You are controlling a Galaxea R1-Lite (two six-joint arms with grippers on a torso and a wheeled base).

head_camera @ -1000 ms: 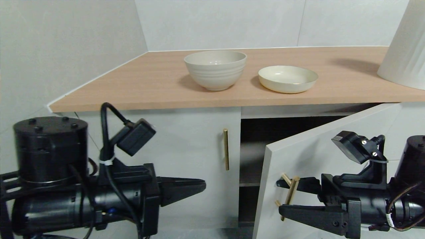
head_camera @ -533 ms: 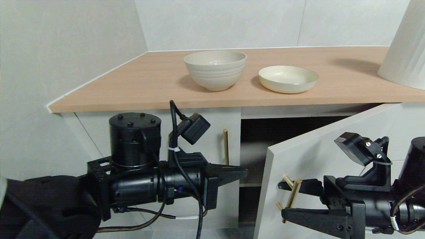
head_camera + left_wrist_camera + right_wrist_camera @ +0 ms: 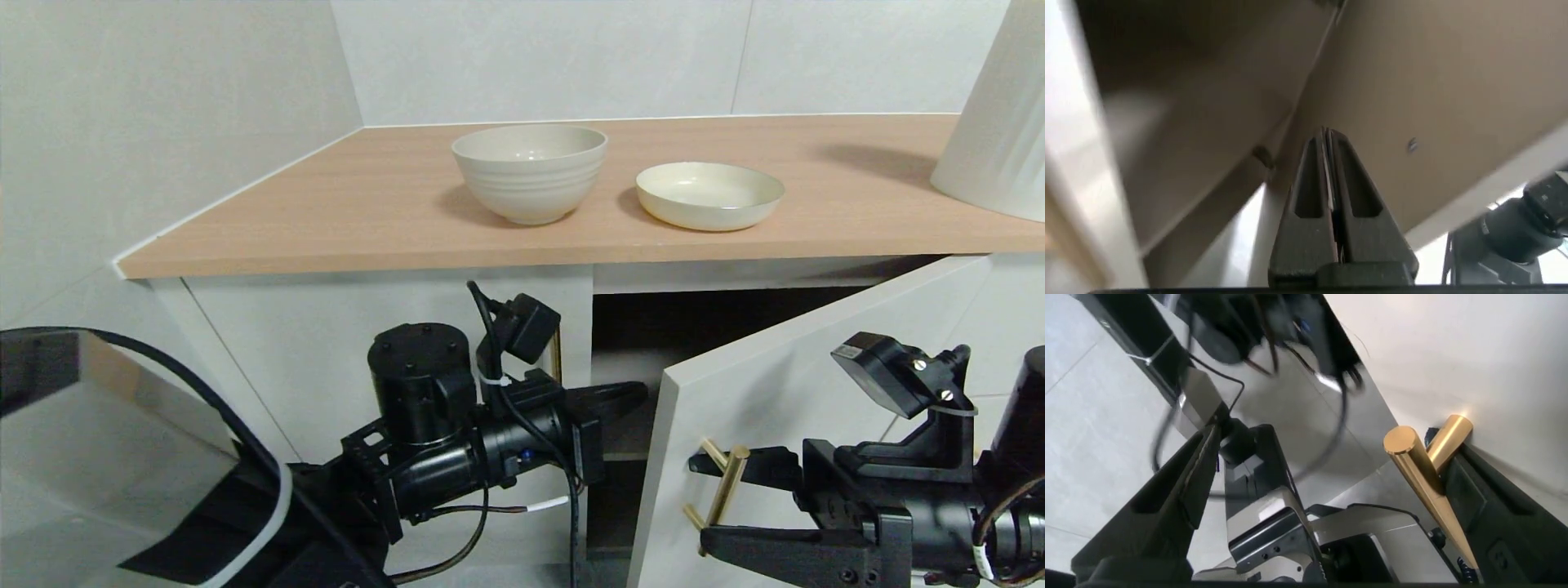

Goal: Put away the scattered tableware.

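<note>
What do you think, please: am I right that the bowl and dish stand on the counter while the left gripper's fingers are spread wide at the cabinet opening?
Not quite: the left wrist view shows the left gripper shut, fingers together. The bowl and dish stand on the counter, and it is at the cabinet opening.

Head camera looks forward and down at the table (image 3: 392,220) and open cabinet door (image 3: 784,392). Wrist cameras sit behind left claw (image 3: 1325,145) and right claw (image 3: 702,498), close to that door.
</note>
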